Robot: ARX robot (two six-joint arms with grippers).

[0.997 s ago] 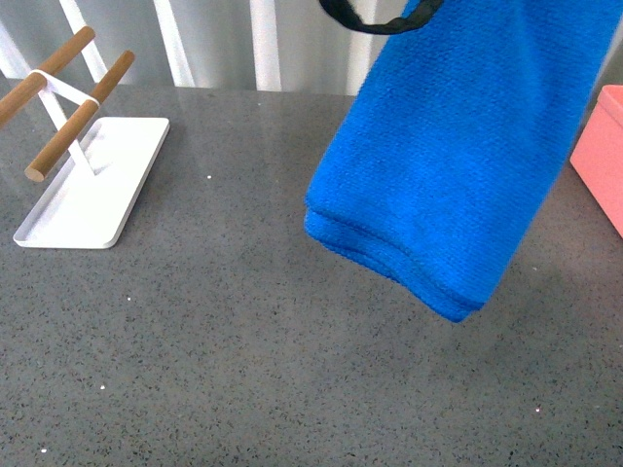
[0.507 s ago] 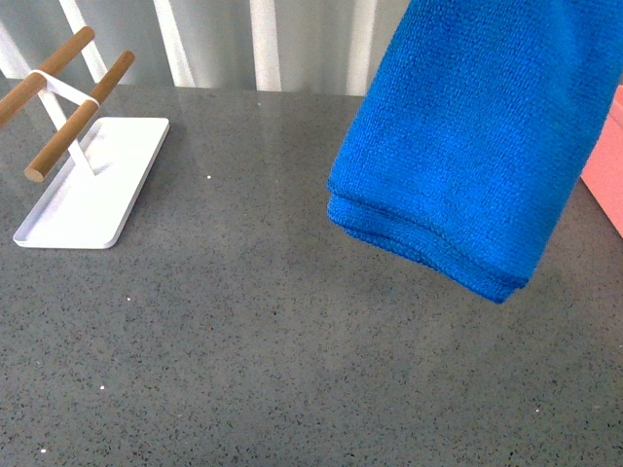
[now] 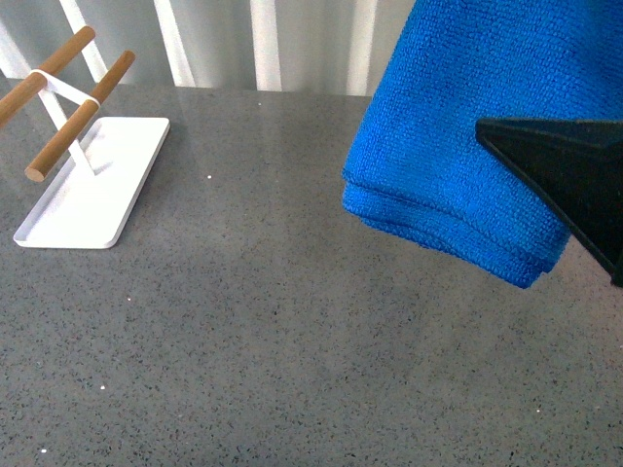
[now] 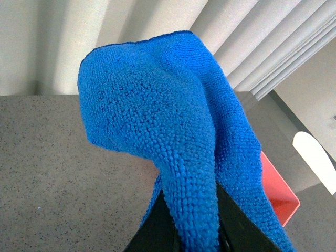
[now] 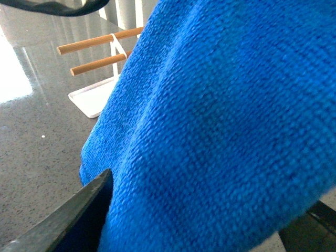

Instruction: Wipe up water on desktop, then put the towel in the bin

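Note:
The blue towel (image 3: 458, 126) hangs folded in the air above the right side of the grey desktop (image 3: 243, 321). My left gripper (image 4: 194, 226) is shut on it, pinching a fold between both black fingers (image 4: 157, 228). My right gripper (image 5: 194, 226) is open, and the towel (image 5: 220, 121) fills the space between its spread fingers (image 5: 68, 220). One of those fingers (image 3: 560, 170) shows as a black wedge in front of the towel in the front view. The pink bin (image 4: 278, 189) lies beyond the towel (image 4: 157, 115) in the left wrist view and is hidden in the front view. No water shows on the desktop.
A flat white tray (image 3: 117, 185) with two wooden rods (image 3: 83, 112) on a white stand sits at the far left of the desktop. Pale curtains (image 3: 263, 44) hang behind the back edge.
The towel has swung right and risen a little. A black finger of the right gripper has come in from the right, in front of the towel, and the bin's pink edge no longer shows.

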